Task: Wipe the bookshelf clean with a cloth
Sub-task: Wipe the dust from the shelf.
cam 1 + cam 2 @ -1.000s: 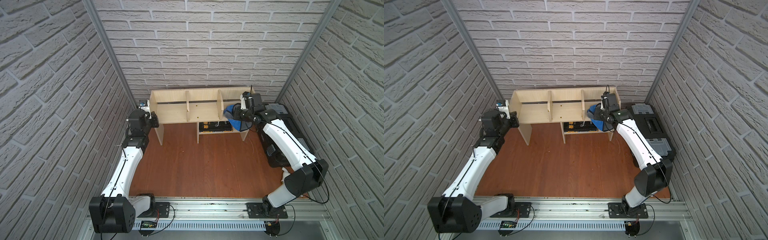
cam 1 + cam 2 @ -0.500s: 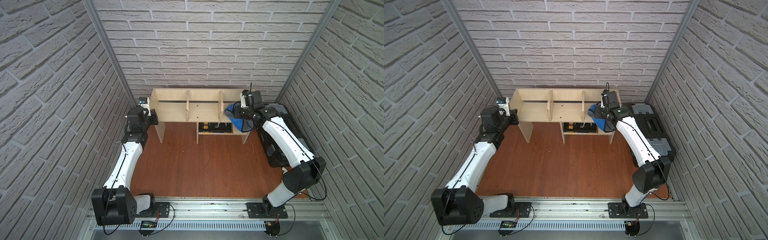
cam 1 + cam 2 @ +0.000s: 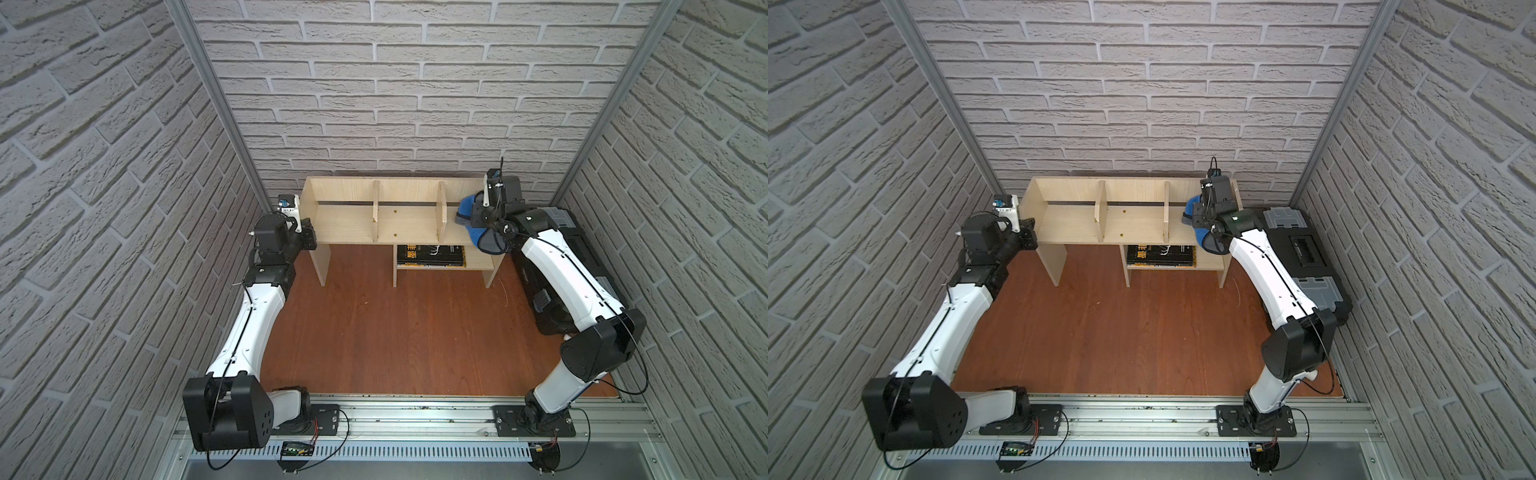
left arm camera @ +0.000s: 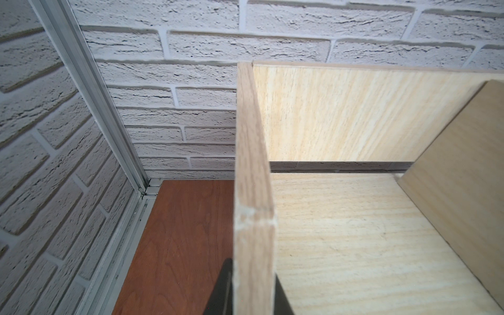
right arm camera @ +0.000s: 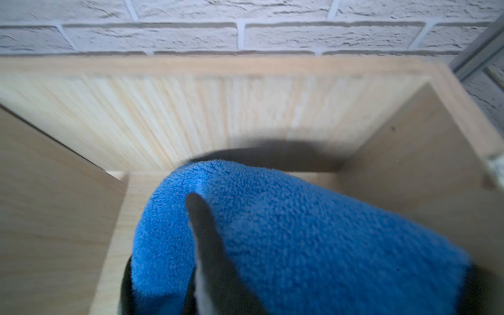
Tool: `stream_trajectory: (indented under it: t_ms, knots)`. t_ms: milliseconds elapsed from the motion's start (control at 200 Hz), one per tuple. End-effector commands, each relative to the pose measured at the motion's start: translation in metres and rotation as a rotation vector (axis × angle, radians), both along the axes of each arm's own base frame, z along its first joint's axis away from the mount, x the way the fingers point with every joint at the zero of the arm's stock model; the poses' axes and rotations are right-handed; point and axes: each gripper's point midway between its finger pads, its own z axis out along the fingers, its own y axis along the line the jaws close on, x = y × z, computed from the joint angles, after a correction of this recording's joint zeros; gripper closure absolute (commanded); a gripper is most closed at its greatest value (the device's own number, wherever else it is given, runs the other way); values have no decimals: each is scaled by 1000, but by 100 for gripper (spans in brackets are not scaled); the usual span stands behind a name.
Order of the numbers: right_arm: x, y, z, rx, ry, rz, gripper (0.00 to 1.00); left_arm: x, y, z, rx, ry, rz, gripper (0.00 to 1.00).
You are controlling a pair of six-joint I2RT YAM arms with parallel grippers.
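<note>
**Rail** (image 3: 415, 419): aluminium, along the nearest edge; both arm bases are bolted to it.

**Table** (image 3: 395, 324): reddish-brown wood board behind the rail.

**Left gripper** (image 3: 308, 239): at the left end of the bookshelf (image 3: 407, 220), clamped on the front edge of its left side panel. The left wrist view shows a dark finger (image 4: 226, 286) on each face of the board.

**Right gripper** (image 3: 482, 216): inside the right-hand compartment, closed on the cloth (image 3: 466, 205). One dark finger (image 5: 203, 231) presses into the blue pile.

**Cloth**: blue side up, in the right-hand compartment. A grey-backed fold hangs over the shelf's front edge. Whether it touches the shelf board cannot be told.

**Bookshelf**: pale plywood with two upright dividers, at the far end of the table against the back wall.

**Book** (image 3: 430, 255): dark cover, lying flat on the small lower shelf.

**Toolbox** (image 3: 1304, 249): black with grey latches, just beside the bookshelf's right end.

**Brick wall** (image 3: 415, 104): pale grey, behind everything.
</note>
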Motion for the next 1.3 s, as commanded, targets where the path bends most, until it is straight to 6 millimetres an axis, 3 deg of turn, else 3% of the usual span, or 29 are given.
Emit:
stream_trajectory:
  t_ms: [0,150,255,430,560,690,835,975,1055,1165,1295]
  knots:
    - [-26,-16,13,-44,-42,-42,97,-5,-24,1,-112,0,-95,100]
    - [-48,6,-11,75,13,36,97,-6,-26,3,-109,-5,-97,100]
    - [-52,28,-22,197,41,96,97,-6,-26,3,-107,-3,-97,100]
    - [-35,64,-19,358,56,189,97,-5,-27,1,-110,2,-105,100]
    - [-17,70,-3,365,34,195,97,-6,-29,1,-97,4,-110,100]
    - [0,68,22,324,-13,190,97,-7,-28,2,-94,2,-109,100]
    - [12,64,67,249,-138,221,97,-6,-30,-1,-94,10,-114,100]
    - [13,33,94,106,-236,119,97,-7,-29,-1,-91,14,-109,100]
    - [11,7,92,-19,-234,16,97,-7,-28,0,-88,11,-107,100]
    - [6,-18,72,-151,-183,-71,97,-6,-28,-3,-89,23,-105,100]
    - [-4,-17,39,-137,-135,-52,97,-6,-29,-2,-90,22,-109,100]
